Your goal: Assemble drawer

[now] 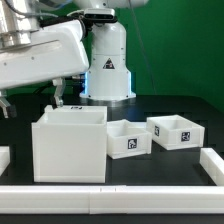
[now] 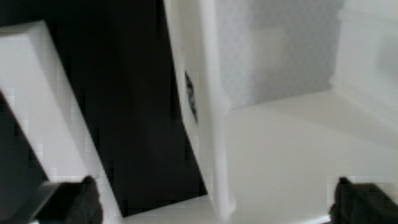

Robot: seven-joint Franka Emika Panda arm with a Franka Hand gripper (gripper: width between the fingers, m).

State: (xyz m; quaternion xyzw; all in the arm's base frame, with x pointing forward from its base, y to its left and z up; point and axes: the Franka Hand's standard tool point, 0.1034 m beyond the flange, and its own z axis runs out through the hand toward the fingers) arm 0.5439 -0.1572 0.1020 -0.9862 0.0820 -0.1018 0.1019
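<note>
While its fingers stand wide apart, the tool (image 2: 210, 205) grips nothing and seemingly straddles the left wall of the shell (image 1: 68, 148). The shell sits upright, open upward, on the worktop (image 1: 180, 108), with two trays (image 1: 128, 138) in a row at its right.

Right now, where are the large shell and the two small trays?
large shell (image 1: 68, 155): exterior view, on its front wall.
tray next to the shell (image 1: 128, 146): exterior view, front wall at the tag.
tray farther from the shell (image 1: 178, 136): exterior view, front wall by the tag.
</note>
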